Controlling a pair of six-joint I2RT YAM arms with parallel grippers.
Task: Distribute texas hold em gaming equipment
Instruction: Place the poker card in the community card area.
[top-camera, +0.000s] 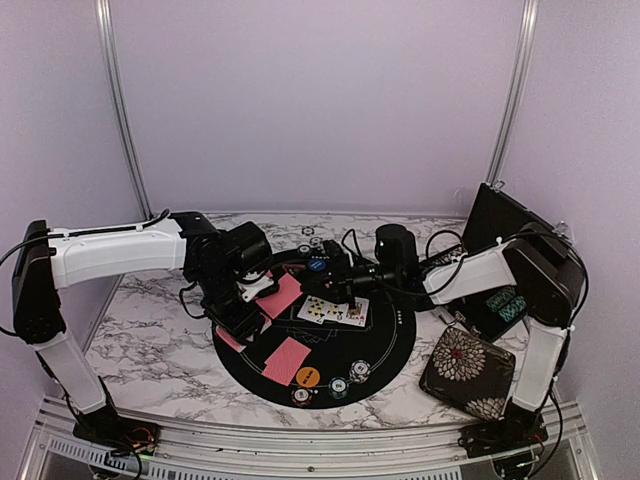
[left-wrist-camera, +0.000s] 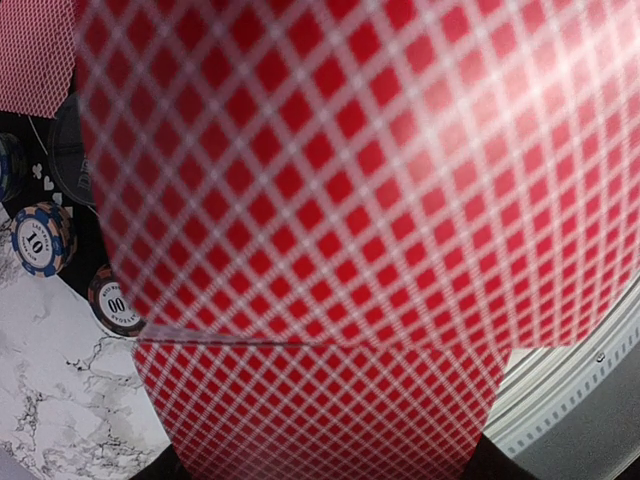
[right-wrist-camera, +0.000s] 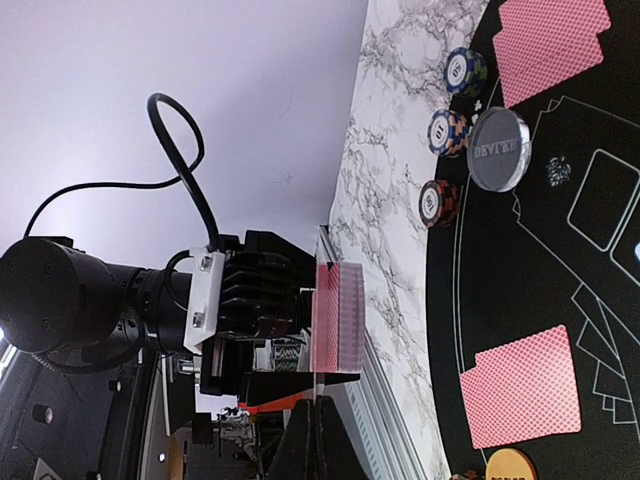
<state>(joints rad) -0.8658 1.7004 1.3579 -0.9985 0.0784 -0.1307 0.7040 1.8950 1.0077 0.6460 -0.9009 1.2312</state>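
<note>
Six chip stacks (right-wrist-camera: 447, 130): three ahead of the right gripper (top-camera: 348, 292), three beside it. Two face-down card pairs (right-wrist-camera: 520, 385), one deck (right-wrist-camera: 337, 318), perhaps three face-up cards (top-camera: 335, 310) beneath.

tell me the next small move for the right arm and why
Probably draw the right gripper away from the deck held in the left gripper to lay the card it has taken on the mat. It is shut, apparently holding a card edge-on, with its tip up by that deck, so the deal looks unfinished.
</note>
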